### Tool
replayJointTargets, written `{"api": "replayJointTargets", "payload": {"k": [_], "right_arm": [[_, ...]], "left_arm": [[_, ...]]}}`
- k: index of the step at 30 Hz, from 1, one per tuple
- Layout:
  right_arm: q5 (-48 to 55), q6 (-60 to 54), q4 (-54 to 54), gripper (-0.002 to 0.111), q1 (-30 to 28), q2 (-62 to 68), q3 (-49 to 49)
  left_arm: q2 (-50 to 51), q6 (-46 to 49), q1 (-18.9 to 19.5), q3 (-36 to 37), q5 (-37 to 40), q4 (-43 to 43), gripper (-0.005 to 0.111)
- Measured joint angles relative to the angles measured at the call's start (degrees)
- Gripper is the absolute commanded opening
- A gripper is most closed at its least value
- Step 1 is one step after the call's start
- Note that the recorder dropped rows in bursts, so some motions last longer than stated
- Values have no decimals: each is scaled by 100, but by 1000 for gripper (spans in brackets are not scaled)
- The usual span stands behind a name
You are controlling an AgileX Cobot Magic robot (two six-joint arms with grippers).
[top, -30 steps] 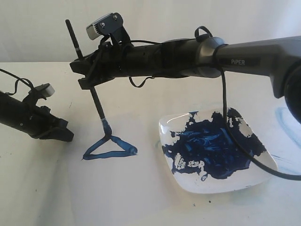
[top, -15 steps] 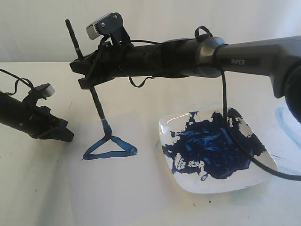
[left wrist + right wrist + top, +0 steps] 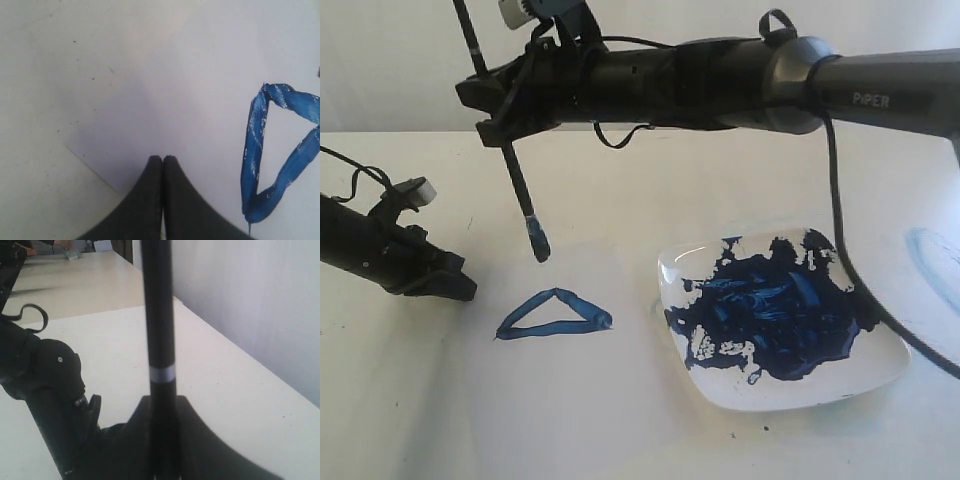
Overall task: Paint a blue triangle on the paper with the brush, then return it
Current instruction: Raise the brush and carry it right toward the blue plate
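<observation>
- Blue triangle (image 3: 556,324): a closed three-sided outline in thick dark-blue strokes is found at lower left of centre in the exterior view. No gap is seen in it, so the painting stage is judged complete.
- Paper (image 3: 605,285): a pale sheet, laid flat on the table (image 3: 410,420), with the triangle carried near its left end. One corner is shown in the left wrist view.
- Brush (image 3: 521,195): held steeply tilted at upper left of the exterior view, with the blue-stained tip (image 3: 539,247) kept clear above the paper, up and left of the triangle.
- Right gripper (image 3: 492,112): clamped on the brush handle, below its silver band.
- Left gripper (image 3: 450,285): fingertips are pressed together with nothing between them. It is placed low at the paper's left edge; contact with the sheet cannot be determined.
- Plate (image 3: 840,385): set at lower right, largely covered by a dark-blue paint blotch (image 3: 770,310).
- Outstanding: the brush is yet to be returned. No holder or rest for it is visible.
</observation>
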Motion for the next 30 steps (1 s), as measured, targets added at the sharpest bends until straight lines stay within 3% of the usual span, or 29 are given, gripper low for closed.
{"api": "replayJointTargets", "payload": {"k": [13,20,30], "right_arm": [[-356,1588,-1173,0,-428,-863,117],[-666,1789,-1276,0,-931,-1542,756],[-1936,2641,-1286,0,-1131,-2528,1811]], "left_arm": [[0,0,0,0,0,10,0],[0,0,0,0,0,10,0],[0,0,0,0,12,10,0]]}}
